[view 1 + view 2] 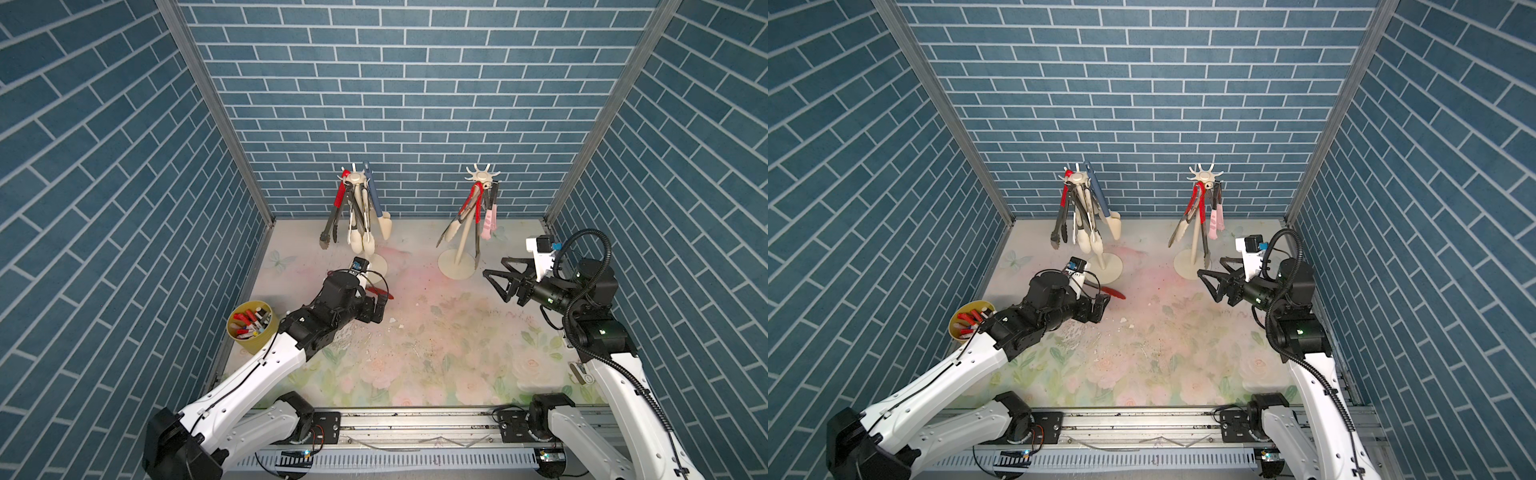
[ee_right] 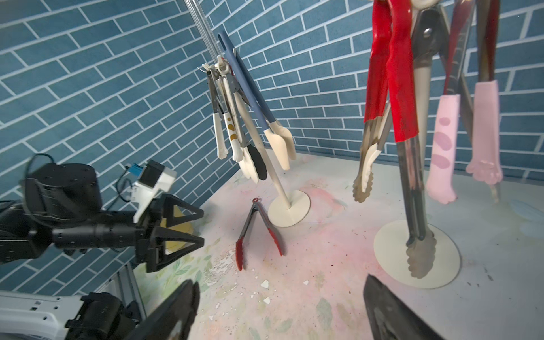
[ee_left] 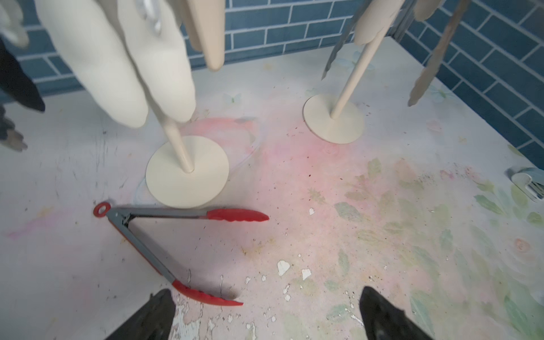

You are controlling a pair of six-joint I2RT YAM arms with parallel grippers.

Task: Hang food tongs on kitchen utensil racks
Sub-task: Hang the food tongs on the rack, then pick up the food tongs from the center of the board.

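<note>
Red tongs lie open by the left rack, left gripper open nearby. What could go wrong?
1. The red tongs lie splayed flat; the open left gripper may catch only one arm, so they could swing or slip.
2. They lie right beside the rack base; a low approach may bump it and shake the hanging tongs loose.

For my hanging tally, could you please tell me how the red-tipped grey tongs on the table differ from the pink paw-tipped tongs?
The red-tipped grey metal tongs lie flat on the table, splayed wide; the pink paw-tipped metal tongs hang from the right cream rack. The red tips are tapered blades; the pink ones are paw-shaped. Both are slim with coloured tips.
</note>
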